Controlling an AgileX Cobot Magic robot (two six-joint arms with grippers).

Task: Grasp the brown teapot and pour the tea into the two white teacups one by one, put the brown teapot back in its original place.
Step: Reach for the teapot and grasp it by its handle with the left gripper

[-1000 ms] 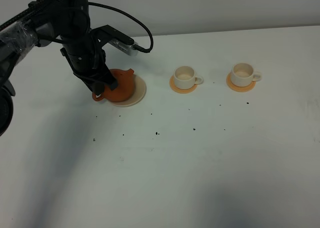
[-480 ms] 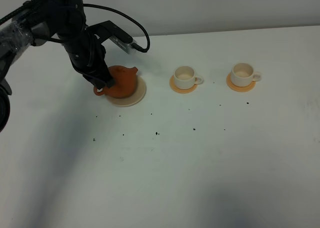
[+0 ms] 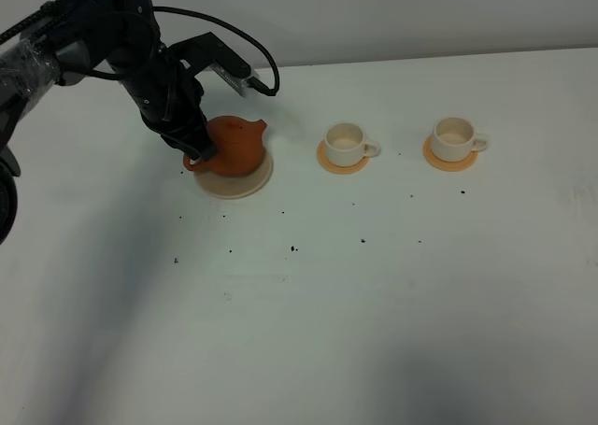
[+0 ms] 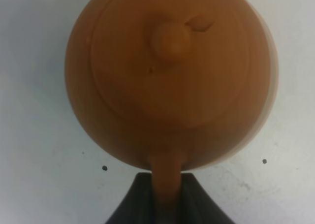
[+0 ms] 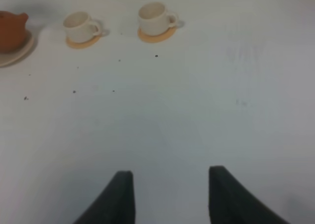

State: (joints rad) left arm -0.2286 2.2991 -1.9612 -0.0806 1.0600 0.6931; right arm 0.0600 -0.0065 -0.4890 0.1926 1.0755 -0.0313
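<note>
Exterior high view: the left fingers (image 3: 194, 146) were closed on the loop handle of the brown teapot (image 3: 237, 146), which sat over the cream saucer (image 3: 258, 178) at the left of the desk (image 3: 374, 304). Whether the pot's base touched the saucer or hung just clear of it could not be told. The spout pointed toward the two white teacups (image 3: 346, 142) (image 3: 455, 137), each standing upright on an orange coaster (image 3: 340, 166) and well apart from the pot. No dark tea showed in either cup, so both pours appeared not yet made.

Left wrist view: the handle passed between the two dark fingers, which gripped it from either side; the lid with its knob was seated on the pot.

Right wrist view: the right fingers (image 5: 123, 199) were partly open and held nothing, hovering over bare desk far from the cups.

Judged progress: the grasp was made; carrying, filling each cup in turn, and returning the pot to the saucer remained.
</note>
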